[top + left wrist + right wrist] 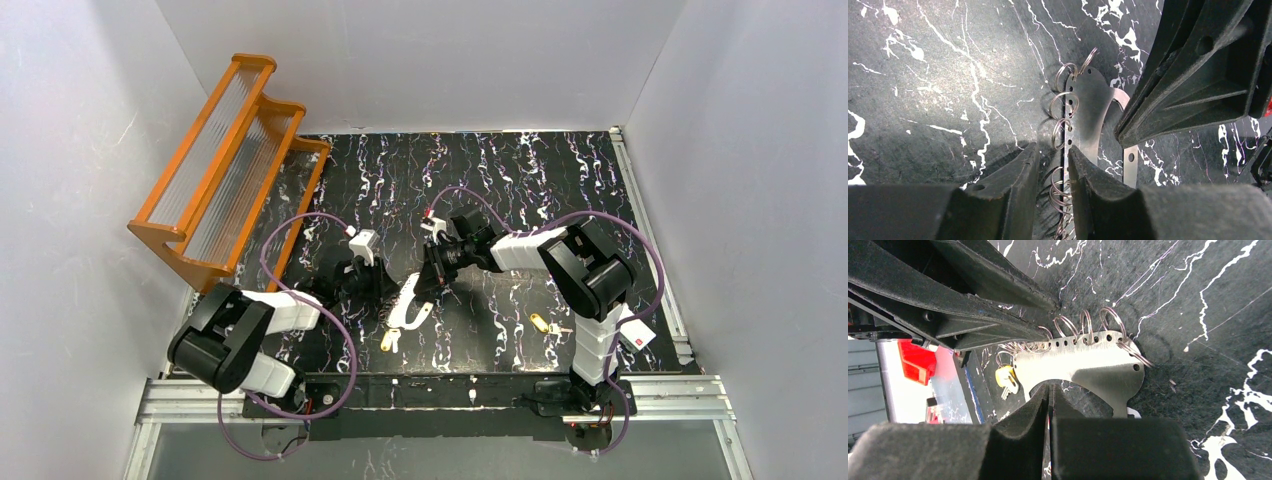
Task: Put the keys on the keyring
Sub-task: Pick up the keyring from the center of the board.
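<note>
The keyring [408, 310] lies mid-table between both arms. Close up it is a flat silvery plate [1088, 360] with a row of holes carrying several wire rings. My left gripper [1053, 150] straddles its holed edge [1088, 110], the rings between the jaws and a gap left at the left finger. My right gripper [1049, 387] is shut, its tips at the plate's inner cut-out with nothing visible between them. One yellow-headed key [390, 340] lies just in front of the keyring and shows again [1005, 379]. A second key [545, 325] lies by the right arm.
An orange slatted rack [225, 170] leans at the back left. A white tag with a red mark [637, 335] sits at the right edge. Purple cables loop over both arms. The right gripper's finger [1193, 75] hangs close over the plate.
</note>
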Motion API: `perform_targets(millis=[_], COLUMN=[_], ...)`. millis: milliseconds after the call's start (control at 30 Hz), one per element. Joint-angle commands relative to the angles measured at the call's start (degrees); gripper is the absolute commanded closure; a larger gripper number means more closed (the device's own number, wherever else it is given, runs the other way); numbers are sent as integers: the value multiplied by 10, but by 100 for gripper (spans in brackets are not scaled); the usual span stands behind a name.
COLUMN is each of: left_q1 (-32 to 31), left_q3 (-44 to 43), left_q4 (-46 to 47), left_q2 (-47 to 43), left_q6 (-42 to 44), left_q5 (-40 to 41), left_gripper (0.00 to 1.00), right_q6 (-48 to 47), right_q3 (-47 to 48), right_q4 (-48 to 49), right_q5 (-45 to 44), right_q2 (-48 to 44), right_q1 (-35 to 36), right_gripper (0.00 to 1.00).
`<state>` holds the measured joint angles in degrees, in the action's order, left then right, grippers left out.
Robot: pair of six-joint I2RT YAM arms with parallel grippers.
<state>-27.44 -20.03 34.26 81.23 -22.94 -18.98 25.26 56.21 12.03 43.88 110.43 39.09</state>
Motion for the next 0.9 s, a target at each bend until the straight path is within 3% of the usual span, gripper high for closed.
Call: perform_targets(millis=[0, 167, 333, 433, 733, 867], left_q1=[2, 3, 3, 3, 1, -2], left_q3=[8, 9, 8, 11, 27, 32], left_q4=[21, 48, 56, 55, 54, 53], left_q2=[14, 30, 33, 20, -126, -175], left_q6=[10, 7, 13, 12, 28, 69], left_q5=[-18, -47, -65, -64, -59, -77], left_gripper=[74, 75, 100, 100, 100, 100], right_q6=[-14, -32, -48, -57, -96, -126], right_q3=[15, 18, 24, 22, -12, -25], right_q4=[-1, -24, -44, -52, -53, -50], right_q5=[0, -17, -28, -40, -86, -95], right_q2=[-18, -35, -46, -64, -198, -262], right_q1=[3, 2, 1, 0, -2, -3], right_gripper=[89, 87, 84, 79, 38, 29])
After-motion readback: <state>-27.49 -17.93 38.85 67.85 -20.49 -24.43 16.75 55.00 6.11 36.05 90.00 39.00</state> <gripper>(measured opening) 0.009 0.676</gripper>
